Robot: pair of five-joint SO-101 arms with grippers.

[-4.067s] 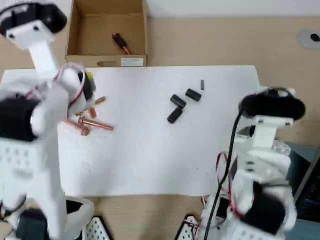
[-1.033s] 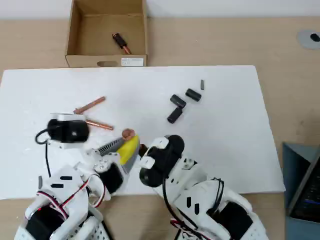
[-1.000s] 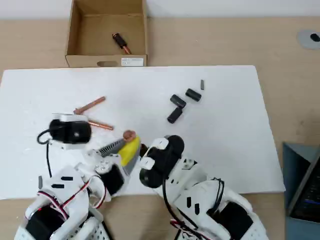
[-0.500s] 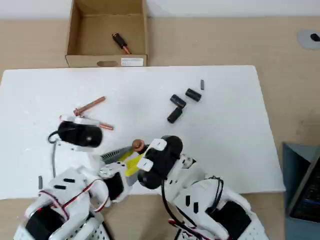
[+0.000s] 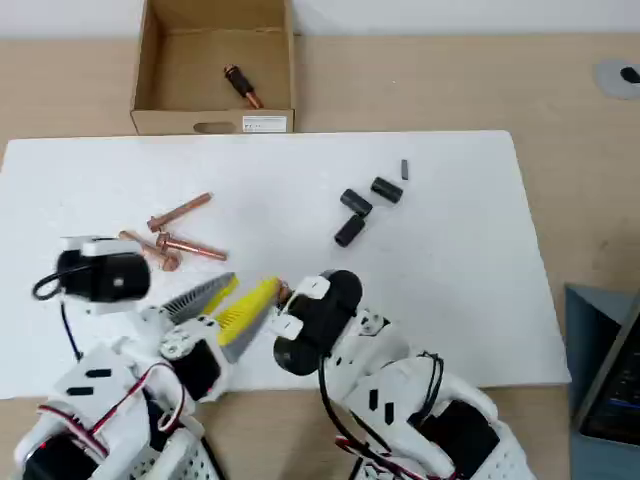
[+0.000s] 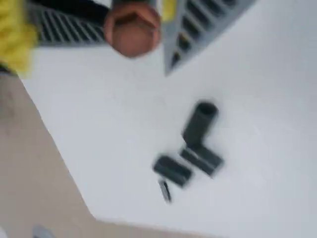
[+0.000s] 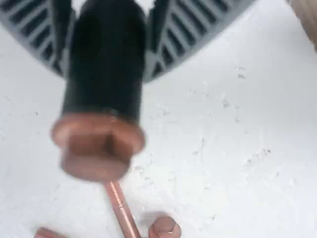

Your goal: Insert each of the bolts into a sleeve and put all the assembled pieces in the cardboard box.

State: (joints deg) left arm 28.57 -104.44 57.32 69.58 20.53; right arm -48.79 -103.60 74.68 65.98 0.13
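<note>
My right gripper (image 7: 104,72) is shut on a black sleeve (image 7: 105,64) with a copper bolt head (image 7: 96,146) sticking out of its end. In the high view that bolt head (image 5: 283,293) peeks out beside the right arm's black motor. My left gripper (image 5: 253,283) is open just left of it, its grey and yellow fingers (image 5: 245,305) spread apart. In the left wrist view the bolt head (image 6: 132,32) sits between those fingers, touching neither. Three loose bolts (image 5: 188,245) lie at the mat's left. Three loose sleeves (image 5: 355,202) lie mid-right.
The cardboard box (image 5: 146,70) stands beyond the mat's far left and holds one assembled piece (image 5: 242,86). A small dark pin (image 5: 404,169) lies by the sleeves. The white mat (image 5: 460,260) is bare at right. Both arm bases crowd the near edge.
My left gripper has opened, let go of the bolt and drawn back to the left. The bolt stays in the sleeve that my right gripper holds.
</note>
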